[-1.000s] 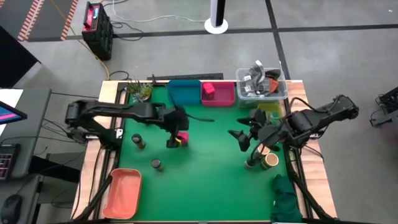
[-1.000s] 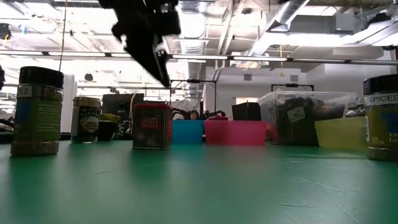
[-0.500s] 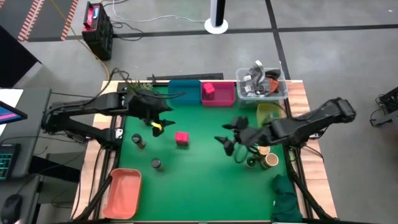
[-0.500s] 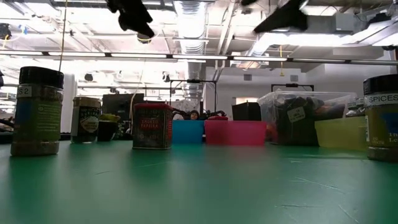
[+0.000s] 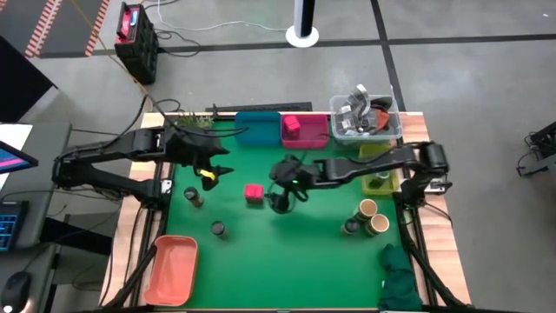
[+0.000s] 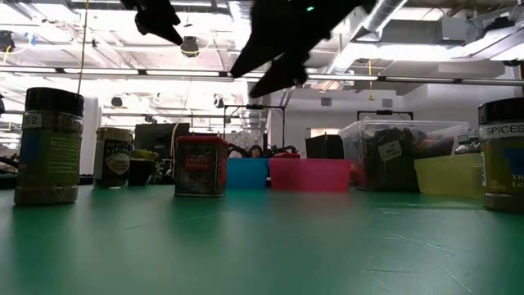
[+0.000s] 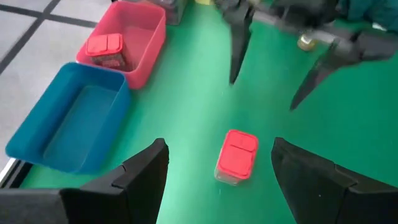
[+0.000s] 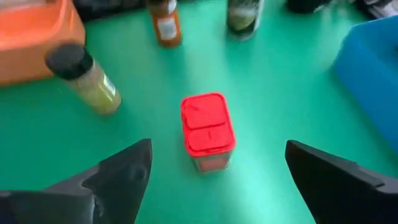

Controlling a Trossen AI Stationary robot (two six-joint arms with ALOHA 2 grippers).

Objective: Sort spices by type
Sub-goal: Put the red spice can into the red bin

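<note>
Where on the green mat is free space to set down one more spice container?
The widest bare patch of the green mat lies in front, between the orange tray and the tan-topped jars. It is crowded around the red pack, where the right gripper hangs open, the left gripper beside it.

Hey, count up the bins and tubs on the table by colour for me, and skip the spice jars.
Blue bin: 1
Pink bin: 1
Yellow-green bin: 1
Orange bin: 1
Clear tub: 1
Total: 5
</note>
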